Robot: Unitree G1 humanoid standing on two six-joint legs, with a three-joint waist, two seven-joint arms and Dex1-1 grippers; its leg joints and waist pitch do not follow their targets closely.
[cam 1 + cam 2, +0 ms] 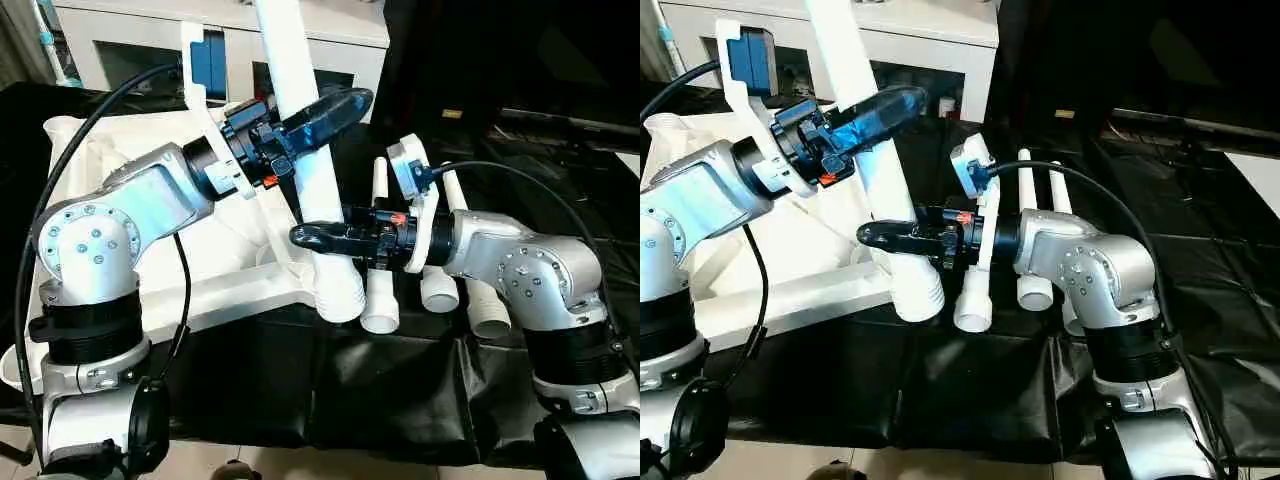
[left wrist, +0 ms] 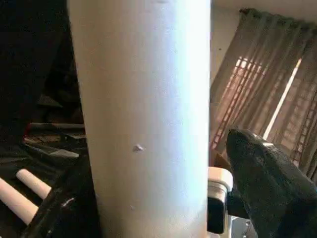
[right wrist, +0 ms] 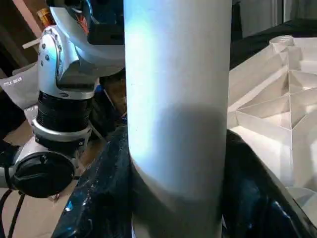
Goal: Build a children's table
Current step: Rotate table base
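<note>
Leg (image 1: 300, 110) is standing nearly upright with a slight lean, its threaded bottom end at the near corner of the tabletop (image 1: 150, 270), which lies ribbed side up on the black-draped worktop (image 1: 330, 390). Your left gripper (image 1: 310, 128) sits high on the leg, and in the left wrist view its fingers (image 2: 270, 183) are spread, with a visible gap between one of them and the tube, so it's not really squeezing. Your right gripper (image 1: 318, 240) is low on the same leg, just above the thread, and its fingers (image 3: 106, 198) look pressed against both sides of the tube. Three more legs (image 1: 385, 290) lie side by side on the worktop just beside the right forearm. White cabinet (image 1: 330, 45) with glass doors stands behind the tabletop.
</note>
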